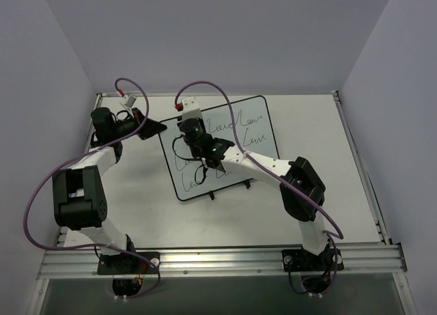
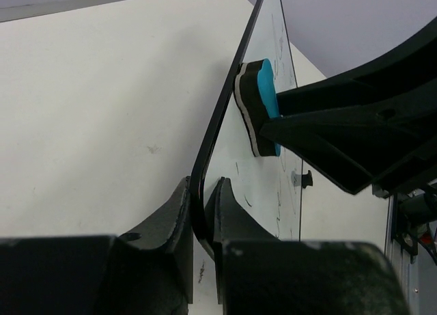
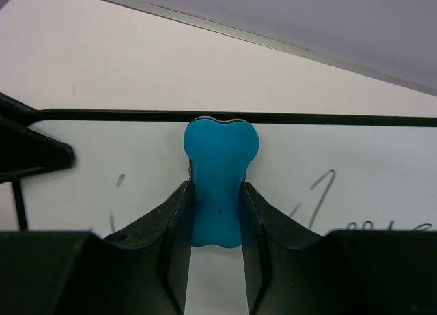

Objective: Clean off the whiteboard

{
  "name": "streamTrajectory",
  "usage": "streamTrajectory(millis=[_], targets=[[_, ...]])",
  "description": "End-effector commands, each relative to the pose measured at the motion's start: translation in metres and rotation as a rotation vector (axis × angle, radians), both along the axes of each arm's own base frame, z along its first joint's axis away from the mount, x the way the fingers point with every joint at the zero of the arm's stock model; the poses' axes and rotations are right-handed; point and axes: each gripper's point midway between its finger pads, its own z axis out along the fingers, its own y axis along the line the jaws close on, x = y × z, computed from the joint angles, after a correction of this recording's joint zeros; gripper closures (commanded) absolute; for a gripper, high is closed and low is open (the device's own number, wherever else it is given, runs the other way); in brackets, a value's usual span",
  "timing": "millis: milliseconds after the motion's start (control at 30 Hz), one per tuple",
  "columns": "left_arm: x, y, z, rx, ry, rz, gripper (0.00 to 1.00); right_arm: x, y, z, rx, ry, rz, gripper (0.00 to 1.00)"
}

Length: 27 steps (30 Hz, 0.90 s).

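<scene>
Top external: white table (image 1: 328, 165) (pale walls (image 1: 239, 28)), scribbled whiteboard (image 1: 259, 124).

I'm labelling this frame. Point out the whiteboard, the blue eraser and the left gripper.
whiteboard (image 3: 382, 154): right wrist view, bare white surface.
blue eraser (image 3: 220, 147): right wrist view, upper lobe.
left gripper (image 2: 202, 192): left wrist view, between its fingertips.

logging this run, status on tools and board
Left tool shut on whiteboard edge. Right tool shut on blue eraser, against board. Writing not yet erased; nothing blocking.
</scene>
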Motion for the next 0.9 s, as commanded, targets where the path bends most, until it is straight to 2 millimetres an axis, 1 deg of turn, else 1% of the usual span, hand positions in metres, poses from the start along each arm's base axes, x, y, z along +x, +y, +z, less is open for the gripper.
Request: streamTrajectory(millis=[0, 100, 167, 333, 433, 467, 500, 533, 600, 633, 667, 700, 733, 767, 833, 867], targets=[[0.001, -0.019, 0.001, 0.177, -0.265, -0.083, 0.98, -0.023, 0.04, -0.035, -0.065, 0.05, 0.073, 1.0], [0.001, -0.02, 0.0, 0.177, -0.262, -0.088, 0.98, -0.037, 0.058, -0.04, -0.047, 0.054, 0.109, 1.0], [0.001, -0.019, 0.001, 0.181, -0.265, -0.083, 0.98, -0.041, 0.063, -0.041, -0.042, 0.052, 0.117, 1.0], [0.002, -0.019, -0.001, 0.183, -0.261, -0.082, 0.98, -0.045, 0.059, -0.052, -0.047, 0.061, 0.11, 1.0], [0.002, -0.018, 0.0, 0.184, -0.264, -0.081, 0.98, -0.042, 0.054, -0.055, -0.062, 0.061, 0.091, 1.0], [0.002, -0.018, 0.0, 0.186, -0.265, -0.079, 0.98, -0.034, 0.047, -0.053, -0.058, 0.06, 0.073, 1.0], [0.002, -0.019, 0.0, 0.187, -0.268, -0.079, 0.98, -0.03, 0.04, -0.054, -0.061, 0.062, 0.055, 1.0], [0.002, -0.018, 0.0, 0.188, -0.269, -0.077, 0.98, -0.017, 0.025, -0.051, -0.048, 0.064, 0.017, 1.0], [0.001, -0.019, 0.0, 0.19, -0.273, -0.078, 0.98, -0.004, 0.006, -0.052, -0.042, 0.079, -0.019, 1.0], [0.001, -0.019, 0.0, 0.19, -0.272, -0.078, 0.98, 0.001, -0.006, -0.057, -0.047, 0.092, -0.041, 1.0], [0.002, -0.018, 0.0, 0.191, -0.273, -0.077, 0.98, 0.014, -0.027, -0.05, -0.031, 0.092, -0.083, 1.0], [0.002, -0.019, 0.0, 0.192, -0.274, -0.077, 0.98, 0.018, -0.039, -0.05, -0.019, 0.104, -0.108, 1.0], [0.002, -0.018, -0.002, 0.194, -0.27, -0.077, 0.98, 0.019, -0.051, -0.059, -0.027, 0.123, -0.124, 1.0], [0.002, -0.018, -0.002, 0.195, -0.27, -0.076, 0.98, 0.026, -0.069, -0.051, -0.014, 0.122, -0.159, 1.0], [0.002, -0.018, -0.002, 0.197, -0.262, -0.071, 0.98, 0.028, -0.088, -0.052, -0.006, 0.135, -0.2, 1.0], [0.002, -0.017, -0.003, 0.198, -0.258, -0.068, 0.98, 0.025, -0.1, -0.053, -0.009, 0.14, -0.213, 1.0]])
